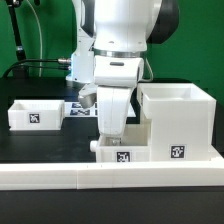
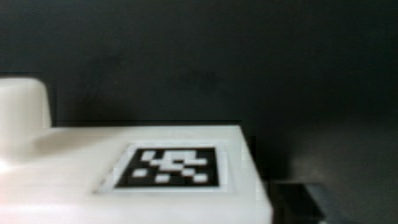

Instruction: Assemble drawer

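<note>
The tall white drawer casing (image 1: pixel 180 118) stands at the exterior view's right, tag facing forward. A shallow white tray (image 1: pixel 128 153) with a tag sits right beside it, against the front rail. My gripper (image 1: pixel 110 138) points straight down onto this tray's left part, and its fingers are partly hidden behind the hand and the tray wall. In the wrist view the tray's tagged face (image 2: pixel 173 167) fills the lower frame, with a rounded white knob (image 2: pixel 18 112) at one side and one dark finger (image 2: pixel 299 203) tight against the tray's edge. The jaws are part open at the tray. A second tray (image 1: pixel 35 113) lies at the left.
A long low white rail (image 1: pixel 100 177) runs along the front. The marker board (image 1: pixel 78 105) lies flat behind the arm. A black cable (image 1: pixel 40 66) crosses the back left. The table is black, with a green backdrop behind.
</note>
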Tool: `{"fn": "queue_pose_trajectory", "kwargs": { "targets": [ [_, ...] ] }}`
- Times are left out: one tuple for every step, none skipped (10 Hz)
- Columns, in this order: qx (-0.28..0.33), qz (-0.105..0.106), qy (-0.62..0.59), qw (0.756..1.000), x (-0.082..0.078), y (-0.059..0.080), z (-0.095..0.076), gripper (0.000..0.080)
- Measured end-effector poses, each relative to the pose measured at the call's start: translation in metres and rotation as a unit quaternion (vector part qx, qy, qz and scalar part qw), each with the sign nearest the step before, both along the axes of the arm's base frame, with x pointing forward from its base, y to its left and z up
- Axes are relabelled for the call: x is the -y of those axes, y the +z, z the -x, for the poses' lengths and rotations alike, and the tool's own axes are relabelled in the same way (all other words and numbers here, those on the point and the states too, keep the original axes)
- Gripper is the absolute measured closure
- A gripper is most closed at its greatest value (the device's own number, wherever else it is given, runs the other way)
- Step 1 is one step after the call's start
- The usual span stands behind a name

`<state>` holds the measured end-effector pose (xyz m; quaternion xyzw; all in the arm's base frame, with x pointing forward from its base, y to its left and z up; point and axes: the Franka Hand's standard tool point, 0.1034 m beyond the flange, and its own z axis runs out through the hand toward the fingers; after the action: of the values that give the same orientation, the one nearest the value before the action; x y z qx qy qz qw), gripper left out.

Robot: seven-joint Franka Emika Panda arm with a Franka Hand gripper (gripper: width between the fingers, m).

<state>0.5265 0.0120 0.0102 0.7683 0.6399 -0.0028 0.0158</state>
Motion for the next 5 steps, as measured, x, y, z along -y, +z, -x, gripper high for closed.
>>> {"fn": "queue_pose_trajectory", "kwargs": {
  "targets": [
    [0.0, 0.0, 0.0, 1.0, 0.0, 0.0, 0.0, 0.0351],
    [0.001, 0.0, 0.0, 1.0, 0.0, 0.002, -0.001, 0.0351],
    [0.001, 0.0, -0.001, 1.0, 0.0, 0.006, -0.002, 0.0193],
    [0.0, 0.001, -0.001, 1.0, 0.001, 0.013, -0.003, 0.0161],
    [-0.003, 0.003, -0.002, 1.0, 0.003, 0.025, -0.004, 0.0161]
  ]
}}
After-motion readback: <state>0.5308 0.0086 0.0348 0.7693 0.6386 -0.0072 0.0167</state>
